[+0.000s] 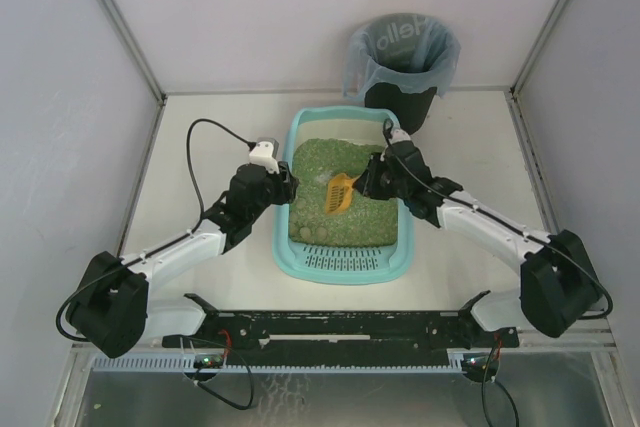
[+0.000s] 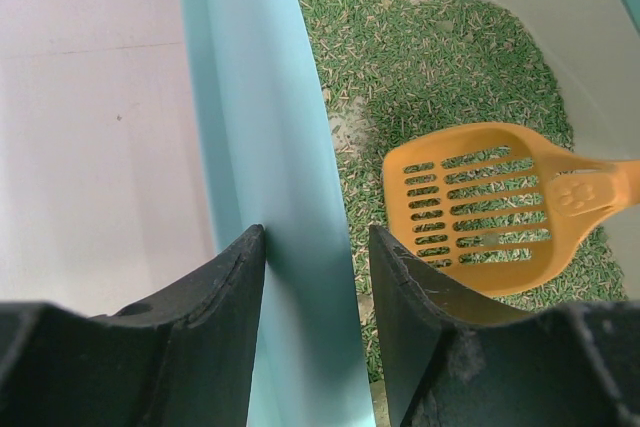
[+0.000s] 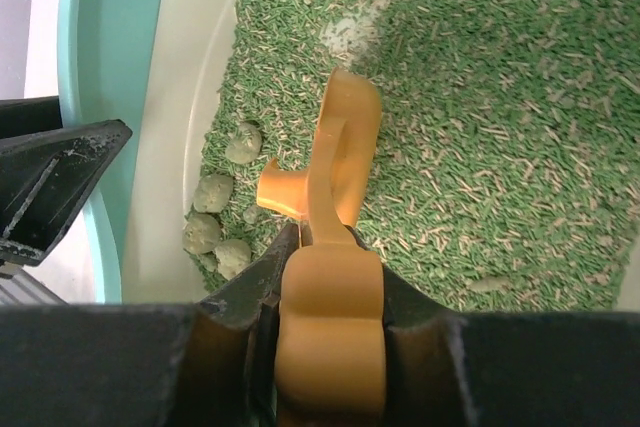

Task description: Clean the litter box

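The litter box (image 1: 282,239) is a light-teal tray holding green granular litter (image 1: 345,162), with a slotted grille ledge (image 1: 345,262) at its near end. My left gripper (image 1: 285,185) straddles the box's left rim (image 2: 260,97), one finger on each side of the wall, closing on it (image 2: 315,237). My right gripper (image 1: 372,179) is shut on the handle of an orange slotted scoop (image 1: 338,193). The scoop head (image 2: 480,207) hangs just above the litter (image 2: 430,57). In the right wrist view the scoop (image 3: 345,137) points into the tray from the gripper (image 3: 325,247). Several grey-green clumps (image 3: 210,217) lie by the wall.
A round black bin (image 1: 402,67) with a grey-blue bag liner stands behind the box at the back right. White walls enclose the table on three sides. A black rail (image 1: 330,327) runs across the near edge between the arm bases.
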